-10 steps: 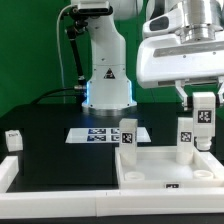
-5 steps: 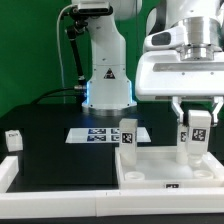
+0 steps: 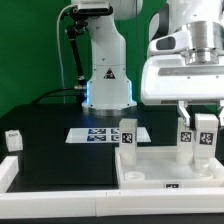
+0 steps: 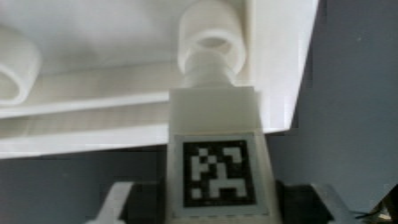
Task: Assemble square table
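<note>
Square table panel [image 3: 160, 165] lies flat on the black counter [image 3: 50, 165] at the exterior view's right, and the gripper [image 3: 206, 128] is closed partway on an upright tagged leg [image 3: 206, 138] over its near right corner (a standing leg [image 3: 186, 140] is just beside). Keep it plumb and lower it straight before twisting, I judge. The hole beneath is hidden by the leg itself, and the wrist view crops the gripper's fingers.

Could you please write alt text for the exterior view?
The gripper holds a white tagged leg upright over the square white panel, at the exterior view's right. Two more legs stand on the panel; a fourth leg sits on the black table.
</note>
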Action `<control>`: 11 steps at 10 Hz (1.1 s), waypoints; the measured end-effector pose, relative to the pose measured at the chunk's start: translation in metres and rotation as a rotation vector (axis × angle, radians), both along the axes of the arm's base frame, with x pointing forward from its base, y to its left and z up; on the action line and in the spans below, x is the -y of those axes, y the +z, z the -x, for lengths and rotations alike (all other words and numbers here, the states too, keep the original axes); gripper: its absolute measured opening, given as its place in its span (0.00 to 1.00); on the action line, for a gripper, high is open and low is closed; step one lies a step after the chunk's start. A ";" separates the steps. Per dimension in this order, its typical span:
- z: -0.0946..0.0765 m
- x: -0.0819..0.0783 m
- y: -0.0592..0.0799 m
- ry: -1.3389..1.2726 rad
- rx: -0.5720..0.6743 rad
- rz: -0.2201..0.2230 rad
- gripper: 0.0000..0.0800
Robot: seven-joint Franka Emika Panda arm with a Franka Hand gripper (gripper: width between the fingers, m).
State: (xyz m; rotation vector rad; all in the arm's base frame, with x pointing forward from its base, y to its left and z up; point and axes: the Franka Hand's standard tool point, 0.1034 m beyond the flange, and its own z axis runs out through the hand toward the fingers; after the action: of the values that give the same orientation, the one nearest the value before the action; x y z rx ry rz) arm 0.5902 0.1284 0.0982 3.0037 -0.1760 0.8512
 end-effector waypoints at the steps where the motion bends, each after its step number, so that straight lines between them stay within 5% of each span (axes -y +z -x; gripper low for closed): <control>1: 0.002 -0.003 -0.004 0.000 -0.005 0.001 0.36; 11: -0.004 0.003 -0.010 0.013 -0.005 0.023 0.36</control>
State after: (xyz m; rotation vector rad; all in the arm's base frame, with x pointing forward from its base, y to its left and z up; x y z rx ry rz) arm 0.5941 0.1256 0.0882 2.9893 -0.1458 0.8402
